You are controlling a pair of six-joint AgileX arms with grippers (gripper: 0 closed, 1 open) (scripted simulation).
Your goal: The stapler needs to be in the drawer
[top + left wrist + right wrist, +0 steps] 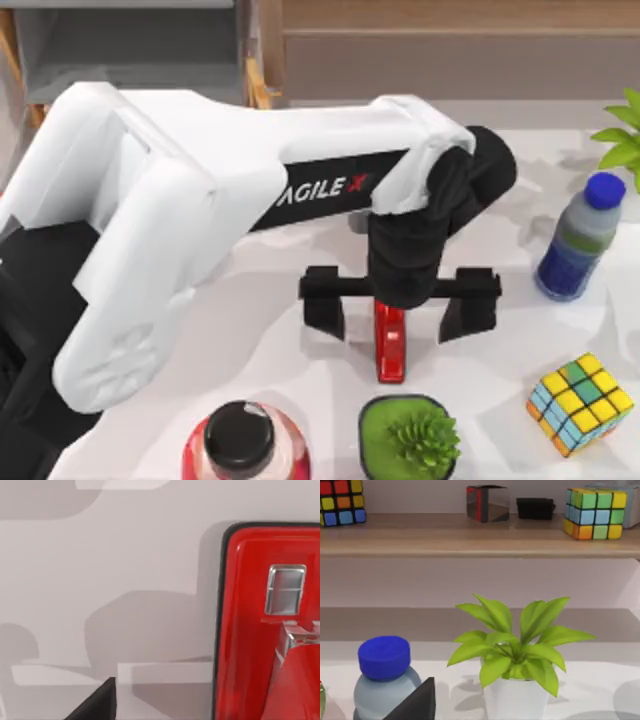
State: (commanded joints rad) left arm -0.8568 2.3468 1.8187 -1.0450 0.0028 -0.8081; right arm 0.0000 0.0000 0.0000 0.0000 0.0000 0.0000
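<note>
At the top view's upper left, the drawer (130, 50) shows its grey interior, with a strip of tan wood along its right edge; it sits beyond the desk's (260, 330) back edge, well apart from the stapler. The left arm (200, 200), white with AgileX lettering, reaches from the left across the pale desk to its middle. Near the front edge stands a red-and-white jar (245, 445) with a dark round top.

The left gripper (398, 315) points down over the stapler (390, 342), its dark fingers (325, 312) spread wide apart, one on each side of the red bar and neither touching it. The stapler lies flat on the desk, long axis running front to back, its far end under the wrist. The left wrist view shows the glossy red top and dark rim of the stapler (260, 630) very close, with what looks like a silver metal fitting on it.

Just in front of the stapler sits a green succulent pot (410, 437). Further right, a Rubik's cube (580, 403) rests near the front, a blue-capped bottle (580, 240) stands behind it, and a leafy plant (625, 135) is at the right edge. The right wrist view faces that bottle (385, 680), the plant in a white pot (515, 650), and a wooden shelf (470, 545) carrying more cubes. I cannot tell how the right gripper's fingers stand.
</note>
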